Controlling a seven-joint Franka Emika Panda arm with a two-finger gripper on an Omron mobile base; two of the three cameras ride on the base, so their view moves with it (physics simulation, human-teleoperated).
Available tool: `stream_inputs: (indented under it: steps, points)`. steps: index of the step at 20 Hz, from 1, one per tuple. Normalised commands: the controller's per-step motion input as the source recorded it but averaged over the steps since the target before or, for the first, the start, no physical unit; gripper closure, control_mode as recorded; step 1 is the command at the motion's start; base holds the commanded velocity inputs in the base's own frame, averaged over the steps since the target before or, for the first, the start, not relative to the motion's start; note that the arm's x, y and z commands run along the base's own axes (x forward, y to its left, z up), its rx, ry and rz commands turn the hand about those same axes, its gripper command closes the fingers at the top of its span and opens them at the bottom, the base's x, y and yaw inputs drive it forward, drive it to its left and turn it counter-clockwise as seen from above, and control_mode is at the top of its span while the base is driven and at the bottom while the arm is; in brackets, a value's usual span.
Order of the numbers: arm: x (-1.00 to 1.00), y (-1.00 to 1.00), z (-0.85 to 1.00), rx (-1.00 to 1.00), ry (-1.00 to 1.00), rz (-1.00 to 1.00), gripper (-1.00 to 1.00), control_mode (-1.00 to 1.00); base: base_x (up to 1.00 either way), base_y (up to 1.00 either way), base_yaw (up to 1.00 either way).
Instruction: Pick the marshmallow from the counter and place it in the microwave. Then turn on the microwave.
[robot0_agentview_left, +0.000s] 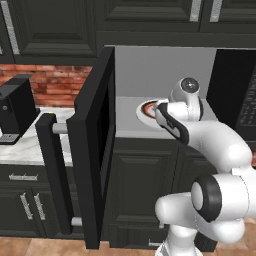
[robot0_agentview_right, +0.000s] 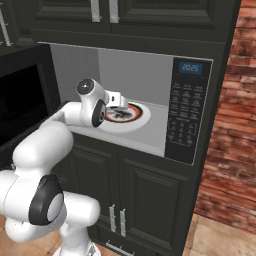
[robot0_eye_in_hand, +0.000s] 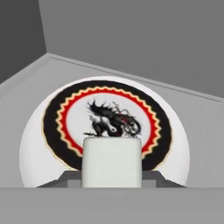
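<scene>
Holding the marshmallow (robot0_eye_in_hand: 112, 162) inside the microwave (robot0_agentview_right: 191, 112) above the turntable (robot0_eye_in_hand: 105, 131), the gripper (robot0_agentview_right: 118, 106) probably needed to drop lower and centre itself before releasing, lest the cube roll off.

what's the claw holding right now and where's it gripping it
The claw holds the marshmallow, pinched by its two opposite sides near the bottom, over the turntable inside the microwave.
</scene>
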Motion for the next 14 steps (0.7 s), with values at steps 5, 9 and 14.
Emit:
stream_inputs:
  steps: [5,9,14]
  points:
    - [0.14,-0.02,-0.04,0.0,0.02,0.0,1.0,-1.0,0.0,0.0,0.0]
    - [0.14,-0.01,-0.04,0.0,0.03,0.0,1.0,-1.0,0.0,0.0,0.0]
    - [0.14,0.0,-0.07,0.0,0.03,0.0,1.0,-1.0,0.0,0.0,0.0]
